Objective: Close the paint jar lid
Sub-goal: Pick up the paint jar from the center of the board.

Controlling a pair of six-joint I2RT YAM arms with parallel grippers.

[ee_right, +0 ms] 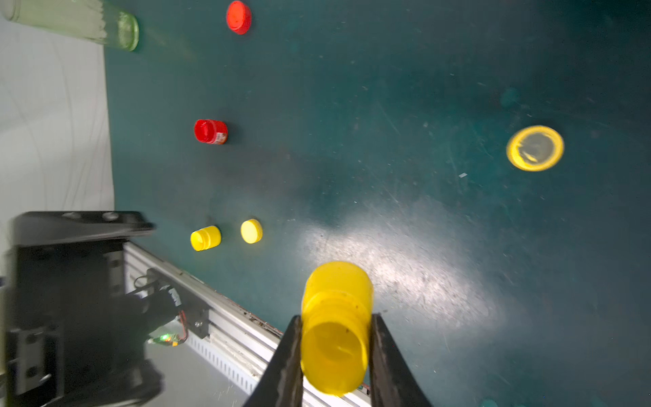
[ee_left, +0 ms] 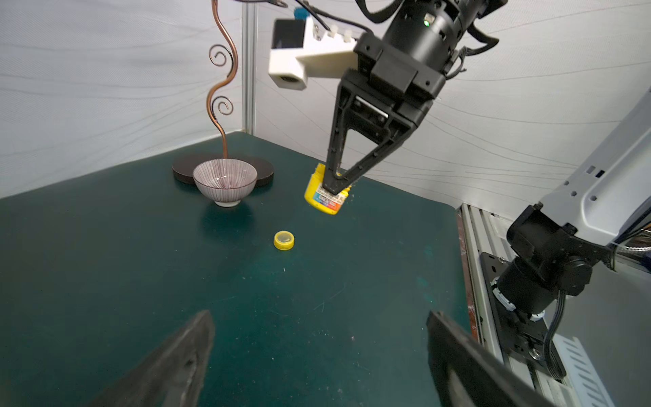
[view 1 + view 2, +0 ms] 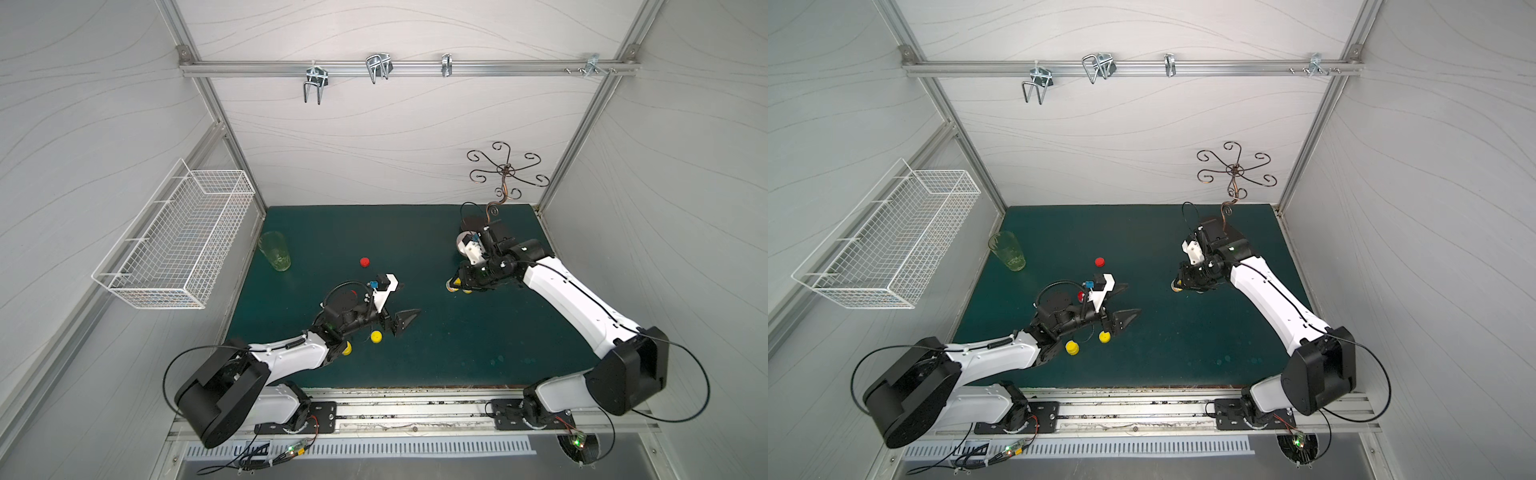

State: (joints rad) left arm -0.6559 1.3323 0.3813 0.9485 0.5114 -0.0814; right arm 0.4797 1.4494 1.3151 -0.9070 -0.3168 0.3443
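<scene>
Over the green worktop (image 2: 105,246), the right tool (image 2: 336,185) pinches a tilted, uncapped yellow paint jar (image 2: 322,201) near a loose yellow lid (image 2: 284,240), while the left tool (image 2: 318,317) hangs spread and empty.

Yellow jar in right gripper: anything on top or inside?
No lid on the yellow jar: the right gripper holds it open-mouthed. Inside, only yellow walls show; paint level can't be told. A loose yellow lid lies on the mat.

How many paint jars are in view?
3: a held yellow jar in the right pincer; an open yellow jar and a red jar near the left arm. Arms may hide others.
</scene>
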